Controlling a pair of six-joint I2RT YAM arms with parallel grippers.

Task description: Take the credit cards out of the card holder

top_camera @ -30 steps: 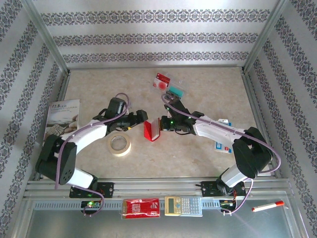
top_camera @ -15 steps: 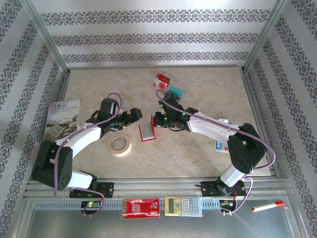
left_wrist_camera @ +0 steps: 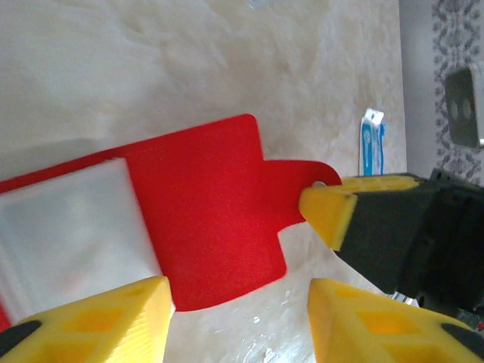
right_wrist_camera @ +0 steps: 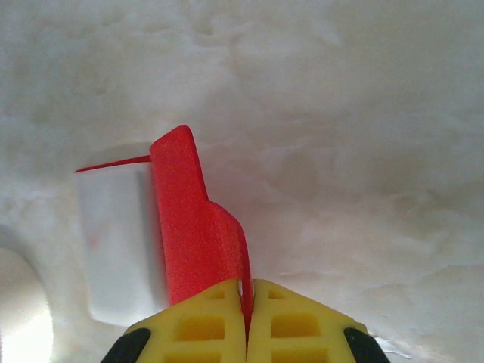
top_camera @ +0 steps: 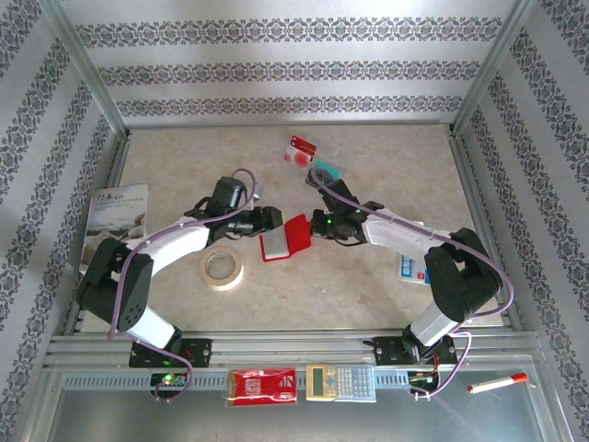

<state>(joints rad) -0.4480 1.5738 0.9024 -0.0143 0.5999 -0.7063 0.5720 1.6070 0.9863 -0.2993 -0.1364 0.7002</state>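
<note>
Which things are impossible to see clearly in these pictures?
Left wrist view: whether the card holder's clear pocket holds a card; the plastic is cloudy and the frame edge cuts it off.
Top view: the print on the blue-and-white pack, partly under the right arm.
Right wrist view: the holder's tab end, covered by the shut right gripper.

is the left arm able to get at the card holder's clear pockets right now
Probably yes: the left tool hovers at the clear pockets, jaws apart, nothing between, while the right tool pinches the card holder.
</note>
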